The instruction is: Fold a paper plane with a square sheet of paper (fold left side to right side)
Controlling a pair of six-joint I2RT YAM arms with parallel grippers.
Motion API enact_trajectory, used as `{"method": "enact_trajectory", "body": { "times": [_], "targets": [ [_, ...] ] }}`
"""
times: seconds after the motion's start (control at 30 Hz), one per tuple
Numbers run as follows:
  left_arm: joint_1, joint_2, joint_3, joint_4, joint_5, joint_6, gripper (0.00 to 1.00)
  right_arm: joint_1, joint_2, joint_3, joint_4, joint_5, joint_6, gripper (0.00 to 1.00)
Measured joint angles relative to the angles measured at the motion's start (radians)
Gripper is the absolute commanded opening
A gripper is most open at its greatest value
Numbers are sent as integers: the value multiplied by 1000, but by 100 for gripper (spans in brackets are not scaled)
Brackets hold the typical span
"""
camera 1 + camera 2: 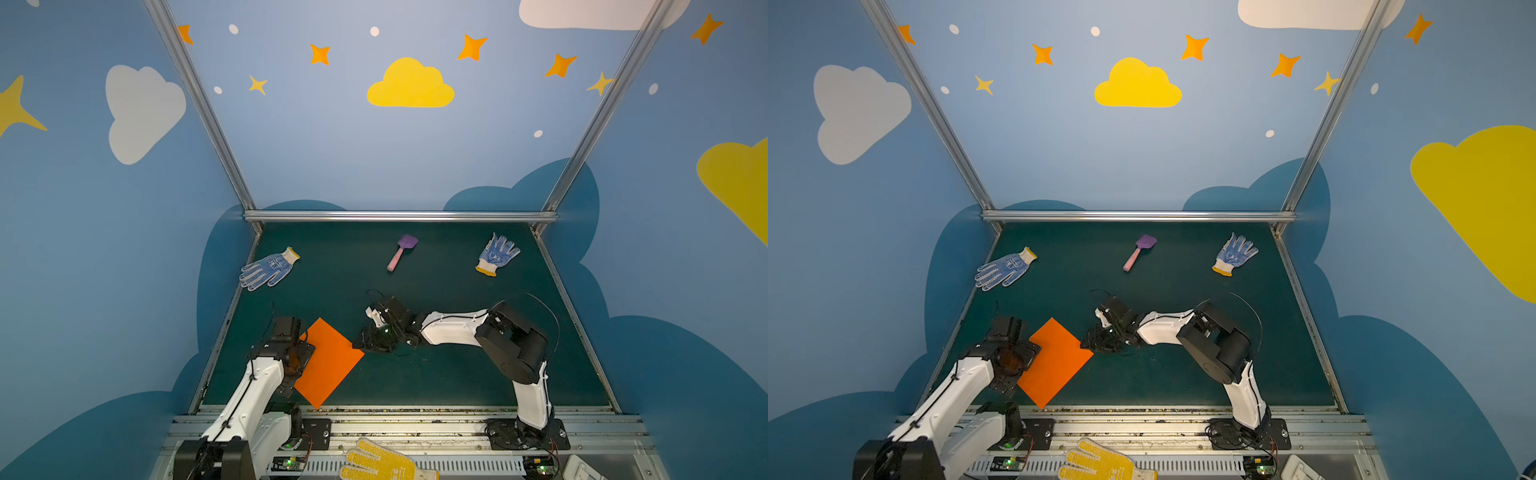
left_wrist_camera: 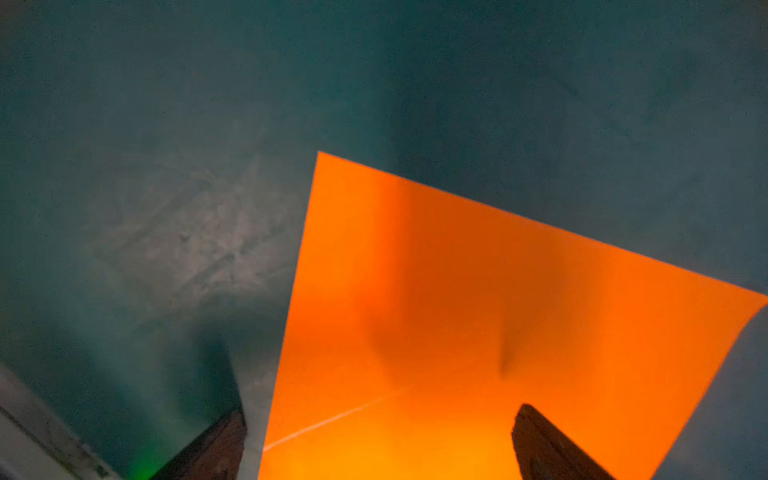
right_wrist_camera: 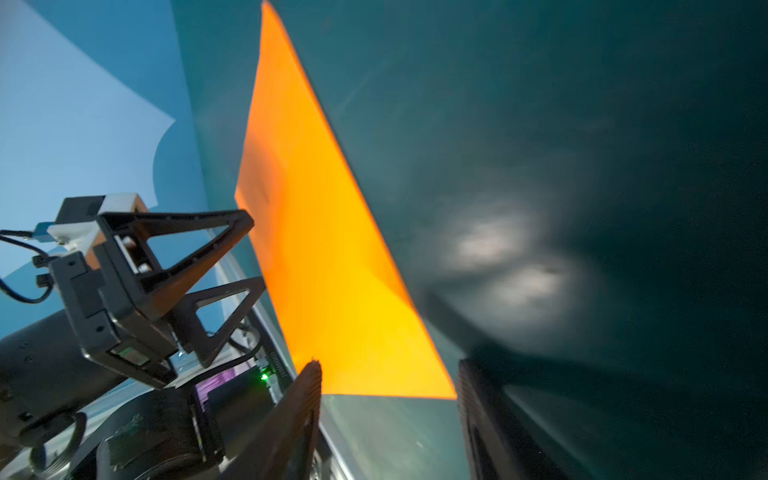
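Observation:
The square sheet of paper [image 1: 332, 361] [image 1: 1059, 361] is bright orange and lies on the green mat at the front left, turned cornerwise. Its left part is hidden under my left gripper [image 1: 301, 363] [image 1: 1025, 365]. That gripper stands open over the sheet's left edge. In the left wrist view one finger [image 2: 548, 444] is over the paper [image 2: 457, 291], which shows a faint crease, and the other finger is off it. My right gripper [image 1: 356, 344] [image 1: 1086, 343] [image 3: 388, 399] is open at the sheet's right corner [image 3: 451, 395], gripping nothing. No paper plane is in view.
Two blue-dotted gloves [image 1: 268, 270] [image 1: 496, 254] and a purple-headed pink spatula [image 1: 399, 251] lie at the back of the mat. A yellow dotted glove [image 1: 382, 461] rests on the front rail. Blue walls with metal posts close in three sides.

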Motion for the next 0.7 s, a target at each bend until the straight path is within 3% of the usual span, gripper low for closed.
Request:
{"method": "enact_trajectory", "body": {
  "times": [0.27,0.53,0.63,0.7],
  "targets": [
    [-77,266,132,17,7,75,100,-106,-132,-33,-103,38,-95,55],
    [-191,430,270,76,7,132,100,-130,-183,-70,-162,68,-143,55],
    [-237,467,331,201,76,153,100,-131,-183,-71,-174,73,-150,56],
    [-269,492,360,400,187,165,100,-133,-183,-71,-180,75,-160,56]
  ]
}}
